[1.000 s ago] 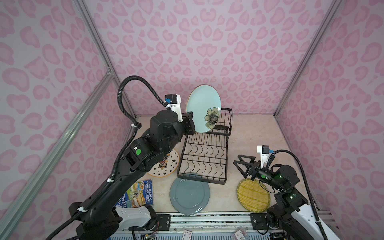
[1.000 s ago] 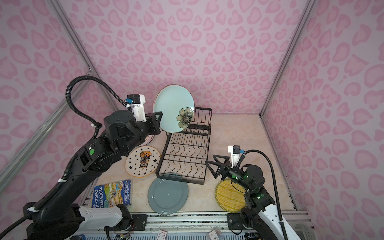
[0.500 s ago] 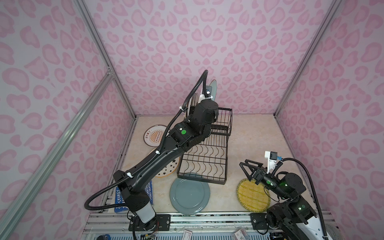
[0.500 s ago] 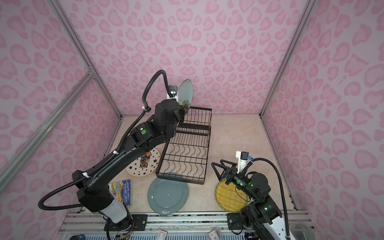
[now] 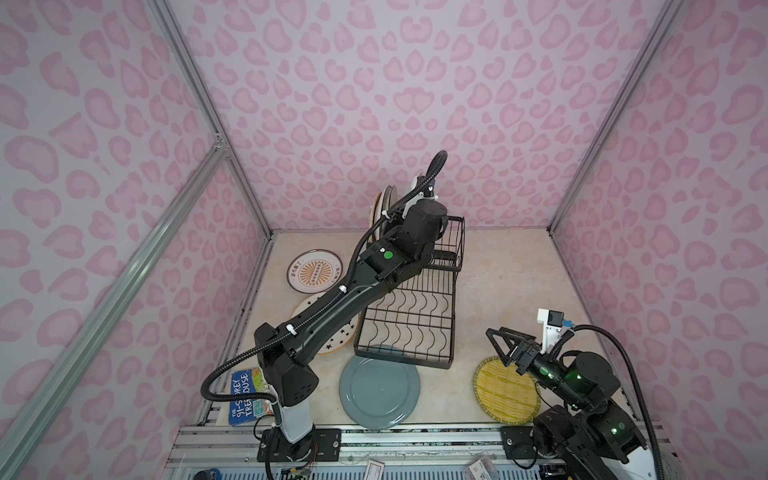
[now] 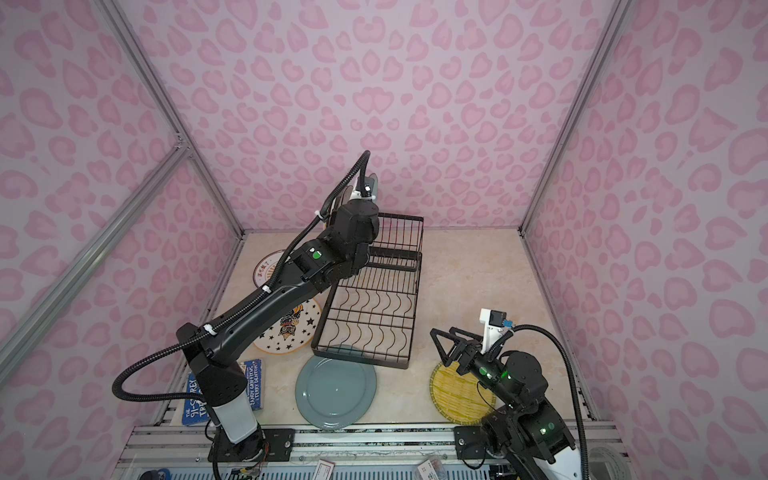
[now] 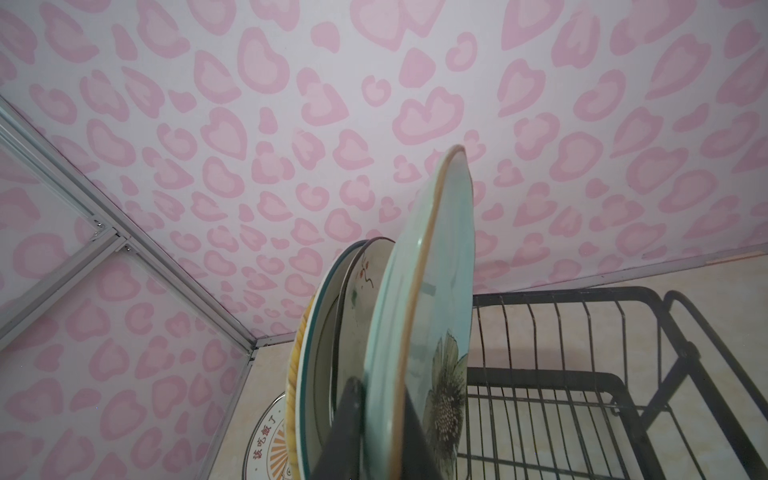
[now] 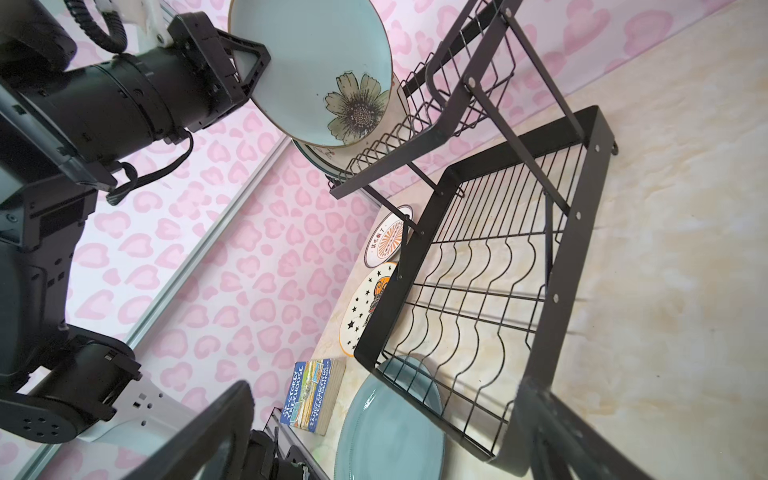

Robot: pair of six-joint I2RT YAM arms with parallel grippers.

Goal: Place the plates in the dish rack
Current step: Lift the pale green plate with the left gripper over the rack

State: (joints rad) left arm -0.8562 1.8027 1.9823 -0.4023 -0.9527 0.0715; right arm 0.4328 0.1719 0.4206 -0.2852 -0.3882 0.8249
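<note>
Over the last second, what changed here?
The left gripper, shut on the flower plate, swung it from facing us to edge-on at the far end of the rack, beside the plates standing there. The right gripper stays open by the yellow plate; the other plates and book lie unmoved.

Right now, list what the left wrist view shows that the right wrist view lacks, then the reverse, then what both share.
Left wrist only: the yellow-rimmed plate, upright beyond the other standing plates.
Right wrist only: the star plate, the book, and the teal-grey plate lying partly under the dish rack, whose wavy lower tier shows only here.
Both: the pale blue flower plate clamped in the left pincer, the sunburst plate, and the rack's raised basket.
</note>
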